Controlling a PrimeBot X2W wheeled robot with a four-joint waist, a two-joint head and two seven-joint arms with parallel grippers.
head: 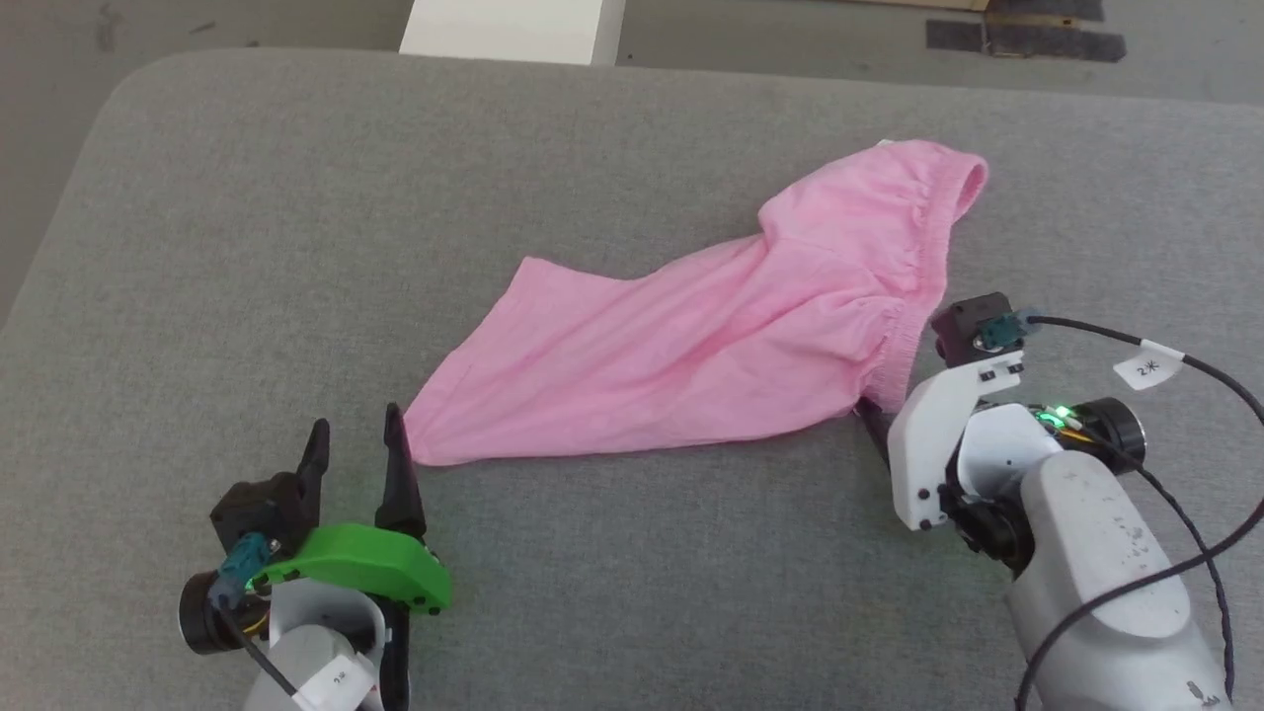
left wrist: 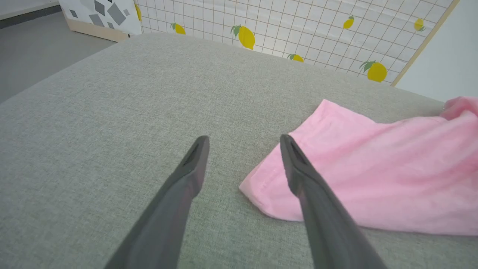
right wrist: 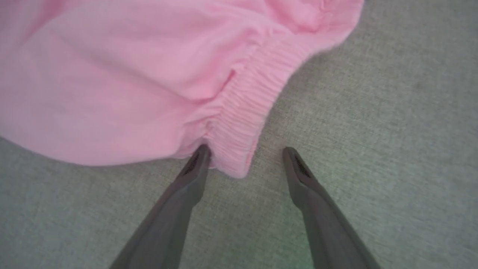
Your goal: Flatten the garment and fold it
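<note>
1. Wide grey woven surface (head: 632, 573) under both grippers, matte and soft-looking, with a rounded corner far ahead of the left gripper (head: 355, 420).
2. Around that surface: grey floor (head: 49, 118), and past the far edge a white block (head: 513, 28) and dark tape patches (head: 1027, 38). In the left wrist view, behind the surface, a grid panel (left wrist: 298, 33) printed with yellow lemons.
3. On the left gripper, fingers spread well apart, holding nothing, with bare grey cloth between the tips.
4. On the right gripper (right wrist: 244, 151), fingers spread wide too, not clamped on anything. Between the tips, the end of the gathered waistband (right wrist: 242, 112). At the left in the right wrist view, one tip touching the pink cloth.
5. Between the two grippers, on the grey surface, the pink garment (head: 711, 326), rumpled and not folded.
6. Long axis slanted: from the leg hem corner (head: 434, 439), just beside the left gripper's inner finger, across to the waistband at the right gripper.
7. Hem end pointing toward the left gripper. Waistband end by the right gripper, then running on past it, away from the robot.
</note>
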